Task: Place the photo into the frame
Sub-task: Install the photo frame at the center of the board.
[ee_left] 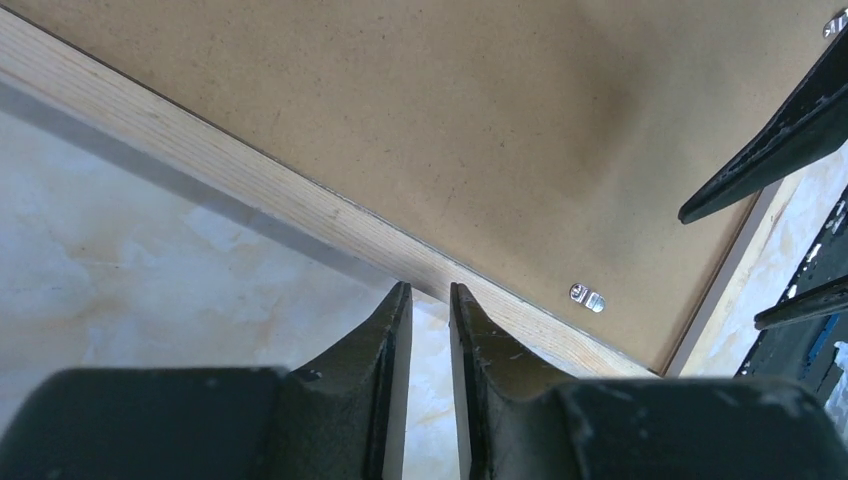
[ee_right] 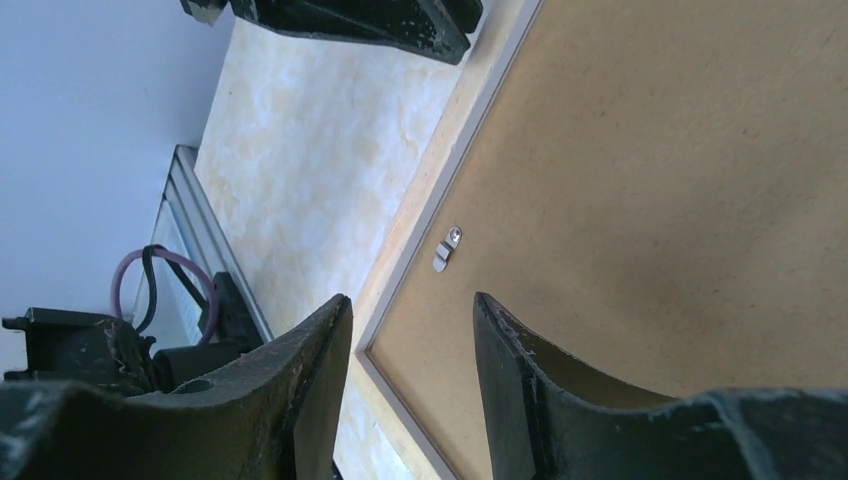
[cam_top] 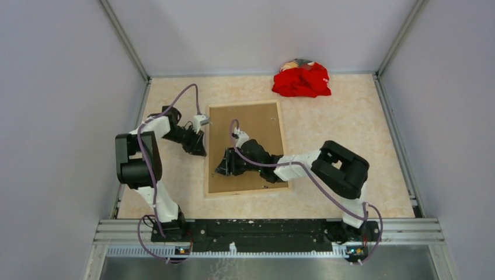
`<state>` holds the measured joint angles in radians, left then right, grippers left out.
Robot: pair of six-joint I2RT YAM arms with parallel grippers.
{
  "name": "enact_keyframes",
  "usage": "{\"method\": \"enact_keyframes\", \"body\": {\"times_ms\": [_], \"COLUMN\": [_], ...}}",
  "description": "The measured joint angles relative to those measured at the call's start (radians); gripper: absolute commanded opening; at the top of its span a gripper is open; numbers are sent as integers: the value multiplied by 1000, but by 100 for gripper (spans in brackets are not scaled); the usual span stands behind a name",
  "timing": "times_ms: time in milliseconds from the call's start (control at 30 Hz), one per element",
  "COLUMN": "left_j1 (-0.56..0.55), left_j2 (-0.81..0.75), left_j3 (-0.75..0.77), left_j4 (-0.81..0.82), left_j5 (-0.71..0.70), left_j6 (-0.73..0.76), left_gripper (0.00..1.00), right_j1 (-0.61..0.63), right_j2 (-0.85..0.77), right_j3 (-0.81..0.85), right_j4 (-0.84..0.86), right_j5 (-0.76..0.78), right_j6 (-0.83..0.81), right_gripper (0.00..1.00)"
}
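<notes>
The frame (cam_top: 248, 190) lies back up in the middle of the table, its light wood rails around a brown backing board (cam_top: 257, 131). The photo is hidden. My left gripper (cam_top: 202, 150) hovers at the frame's left rail (ee_left: 250, 185); in the left wrist view the gripper (ee_left: 430, 292) is empty, its jaws only a narrow gap apart. My right gripper (cam_top: 223, 168) is over the board's near-left part; in the right wrist view it (ee_right: 412, 302) is open and empty above the board (ee_right: 650, 200), near the frame's corner. A small metal clip (ee_right: 446, 250) sits on the board by the rail.
A red cloth (cam_top: 302, 80) lies at the back of the table. Grey walls close in the left, right and back sides. The metal clip also shows in the left wrist view (ee_left: 587, 297), with the right gripper's fingers (ee_left: 780, 140) beyond it.
</notes>
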<state>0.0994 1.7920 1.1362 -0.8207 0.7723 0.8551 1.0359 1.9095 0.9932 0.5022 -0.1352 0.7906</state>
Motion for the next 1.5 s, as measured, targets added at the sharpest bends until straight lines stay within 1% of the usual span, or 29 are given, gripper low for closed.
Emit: {"method": "enact_keyframes", "body": {"times_ms": [367, 700, 1267, 1500], "left_j1": [0, 0, 0, 0], "left_j2": [16, 16, 16, 16], "left_j3": [-18, -18, -18, -18], "left_j4": [19, 24, 25, 25], "left_j5": [-10, -11, -10, -10], "left_j6": [-16, -27, -31, -31], "left_gripper": [23, 23, 23, 23], "right_j1": [24, 35, 37, 37], "right_j2": [80, 144, 166, 194], "right_j3": [8, 89, 122, 144], "right_j4": [10, 7, -8, 9], "right_j5": [-46, -78, -80, -89], "right_j6": [23, 26, 27, 43], "right_gripper": [44, 42, 39, 36]}}
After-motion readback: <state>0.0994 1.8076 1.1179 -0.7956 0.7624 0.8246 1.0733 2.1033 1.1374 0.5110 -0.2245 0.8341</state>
